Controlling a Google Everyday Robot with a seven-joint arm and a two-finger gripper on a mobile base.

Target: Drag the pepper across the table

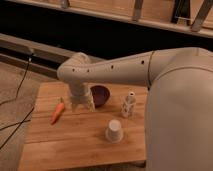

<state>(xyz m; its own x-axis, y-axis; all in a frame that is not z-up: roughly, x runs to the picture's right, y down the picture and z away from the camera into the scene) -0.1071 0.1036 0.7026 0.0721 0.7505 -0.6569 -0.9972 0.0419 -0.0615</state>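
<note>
Hanging from the wrist of the white arm (115,67), the tool (82,106) is pointing straight down over the left half of the worktop (75,147). Whether its tip is on the wood or hanging above it cannot be told. The tool is partly open.

Just to its left, the pepper (58,113) is lying on the planks, with a narrow strip of bare wood separating it from the tool. Its green stem tip is pointing toward the far edge, and its narrow orange end is slanting toward the near left.

Just behind the tool on the right, a dark bowl (103,95) is sitting, partly covered by the wrist. Farther right, a white cut-out shaker bottle (128,105) is standing upright. Nearer the front edge, a white cup (114,131) is resting, seemingly upside down.

The arm is reaching in from the robot's bulky white body (180,110), which is filling the right side of the view. Dark cables (20,85) are trailing across the floor (12,150) left of the worktop.
</note>
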